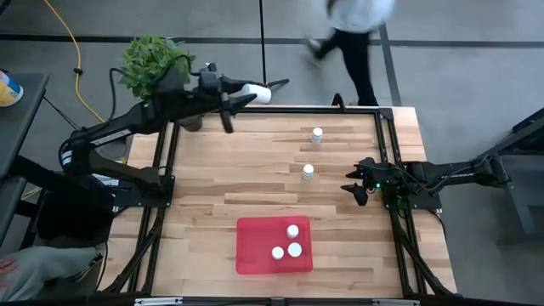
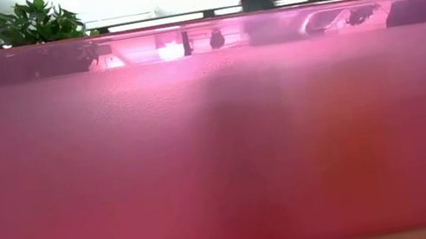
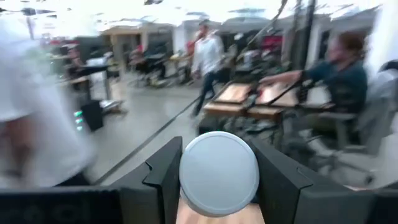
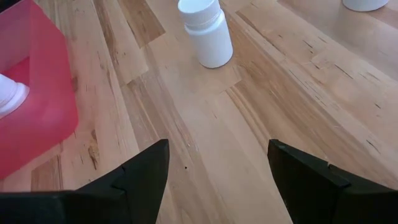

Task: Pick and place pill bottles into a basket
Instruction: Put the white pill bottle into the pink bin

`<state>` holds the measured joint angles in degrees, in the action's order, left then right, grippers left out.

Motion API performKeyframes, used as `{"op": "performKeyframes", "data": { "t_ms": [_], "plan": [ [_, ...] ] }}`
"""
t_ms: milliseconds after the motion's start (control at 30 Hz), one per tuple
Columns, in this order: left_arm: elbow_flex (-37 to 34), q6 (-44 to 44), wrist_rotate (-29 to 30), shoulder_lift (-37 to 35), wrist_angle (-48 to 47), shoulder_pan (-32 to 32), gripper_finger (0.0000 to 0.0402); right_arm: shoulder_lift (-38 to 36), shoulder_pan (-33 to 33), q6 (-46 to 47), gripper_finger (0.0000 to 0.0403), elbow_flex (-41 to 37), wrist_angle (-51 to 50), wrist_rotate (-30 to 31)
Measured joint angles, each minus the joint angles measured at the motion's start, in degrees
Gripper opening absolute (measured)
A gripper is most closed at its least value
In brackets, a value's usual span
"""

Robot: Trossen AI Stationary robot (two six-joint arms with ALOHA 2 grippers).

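The wooden table (image 1: 255,183) took up most of the high view, with a potted plant (image 1: 151,58) at its far left corner and a person (image 1: 353,34) walking past beyond the far edge. The left arm reached along the far edge, and its left gripper (image 1: 255,93) was clamped on a white bottle (image 1: 260,93), held lying sideways above that edge; in the left wrist view the round cap (image 3: 218,174) sat squeezed between the two dark fingers (image 3: 163,177). The right arm lay over the right side rail, its right gripper (image 1: 357,185) low above the table with its jaws spread wide and nothing between them. The basket (image 1: 274,245), a flat red tray at the near middle, already held three pill bottles (image 1: 287,246), standing close together in its right half. Two more stood loose on the wood: one middle bottle (image 1: 307,172) near the right gripper, and a far bottle (image 1: 317,133) beyond it. The step in hand appeared to be carrying the gripped bottle to the basket; the next move would call for swinging the left arm toward the near side, lowering over a bare part of the tray and letting go without toppling those already inside.
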<state>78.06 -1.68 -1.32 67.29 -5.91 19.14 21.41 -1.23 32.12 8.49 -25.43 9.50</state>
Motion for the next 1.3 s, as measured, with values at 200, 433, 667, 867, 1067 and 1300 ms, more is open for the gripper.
{"op": "performKeyframes", "data": {
  "t_ms": [200, 433, 667, 867, 1067, 1300],
  "plan": [
    [0.00, 1.08, -1.36, -3.00, -0.16, -5.54, 0.0193, 0.00, 0.00, -0.01, 0.0263, 0.00, 0.00, 0.00],
    [0.00, 3.79, -1.37, -3.37, -4.57, -13.35, 0.0193, 0.00, 0.01, 0.00, 0.0263, 0.00, 0.00, 0.16],
    [0.03, 7.83, -0.29, -0.95, -15.86, -21.62, 0.0193, 0.00, 0.02, 0.00, 0.0263, 0.00, 0.00, 0.57],
    [-0.11, 11.06, -0.03, 1.12, -22.66, -28.01, 0.0193, 0.00, 0.00, 0.02, 0.0263, 0.00, -0.02, 0.61],
    [0.09, 14.51, 1.10, 3.46, -26.10, -33.25, 0.0193, 0.00, 0.00, 0.02, 0.0264, 0.00, 0.00, 0.61],
    [-0.03, 17.39, 2.39, 7.97, -28.12, -37.90, 0.0193, 0.00, 0.02, 0.44, 0.0264, 0.00, -0.07, 0.61]
  ]
}}
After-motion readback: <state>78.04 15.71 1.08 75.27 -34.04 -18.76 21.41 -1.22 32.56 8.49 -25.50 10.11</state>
